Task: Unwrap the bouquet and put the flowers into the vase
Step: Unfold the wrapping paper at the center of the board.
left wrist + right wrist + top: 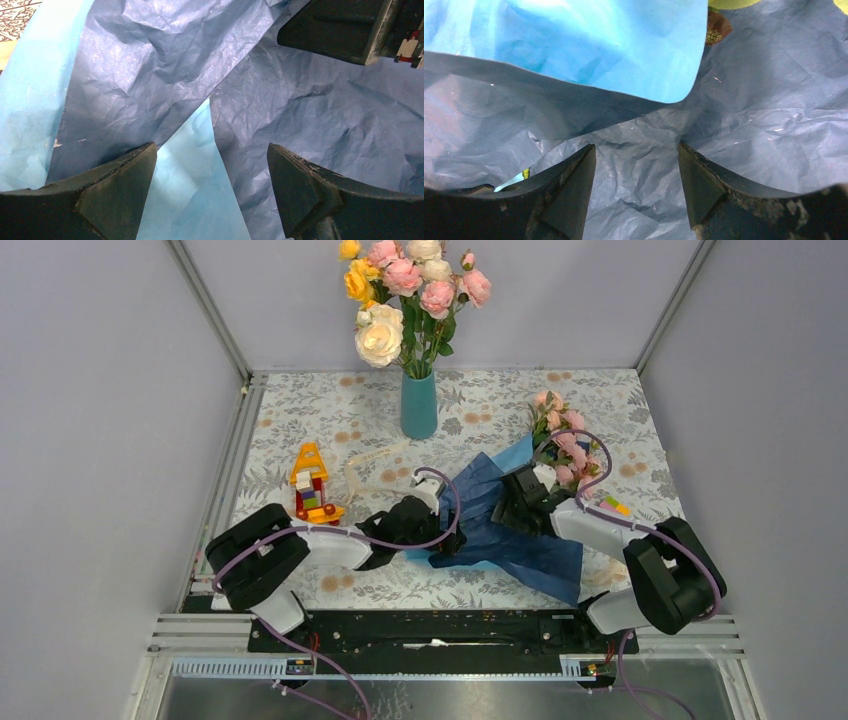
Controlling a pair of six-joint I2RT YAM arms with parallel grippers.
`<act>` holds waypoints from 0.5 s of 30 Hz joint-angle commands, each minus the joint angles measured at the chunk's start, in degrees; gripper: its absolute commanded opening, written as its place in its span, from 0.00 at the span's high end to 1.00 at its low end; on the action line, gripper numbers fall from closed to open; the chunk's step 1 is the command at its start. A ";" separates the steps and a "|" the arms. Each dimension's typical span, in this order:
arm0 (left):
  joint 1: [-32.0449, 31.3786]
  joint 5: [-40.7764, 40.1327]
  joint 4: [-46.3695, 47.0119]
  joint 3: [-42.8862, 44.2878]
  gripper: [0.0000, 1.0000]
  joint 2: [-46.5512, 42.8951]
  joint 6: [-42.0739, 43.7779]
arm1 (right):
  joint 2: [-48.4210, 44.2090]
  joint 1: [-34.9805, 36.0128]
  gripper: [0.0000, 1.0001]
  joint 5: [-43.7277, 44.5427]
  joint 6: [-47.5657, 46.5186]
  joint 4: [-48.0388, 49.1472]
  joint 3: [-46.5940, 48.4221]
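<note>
The bouquet lies right of centre on the table. Its pink flowers (560,440) stick out at the far end of the crinkled blue paper (510,535), which is partly spread open. The paper fills both wrist views, navy (310,115) with a light-blue fold (192,170), and navy (639,180) under a light-blue flap (589,45). My left gripper (447,538) (211,147) hovers open over the paper's left part. My right gripper (508,508) (636,146) stands open over its middle, close to the stems. Neither holds anything. The teal vase (419,405) stands upright at the back centre.
The vase holds a big bunch of yellow, cream and pink roses (410,290). A toy block house (312,485) and a cream ribbon (368,462) lie left of the paper. A small coloured block (614,506) sits by the right arm. Grey walls enclose the table.
</note>
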 commanded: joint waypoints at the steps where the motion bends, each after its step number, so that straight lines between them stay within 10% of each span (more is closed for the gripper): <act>1: 0.38 -0.19 -1.41 2.07 0.10 0.70 4.65 | -1.51 -0.83 0.30 -0.61 -2.48 -3.50 0.48; 15: -10.82 0.07 -9.04 7.86 0.10 -11.76 6.10 | -28.83 -2.06 0.09 -3.07 -6.88 -25.11 -0.27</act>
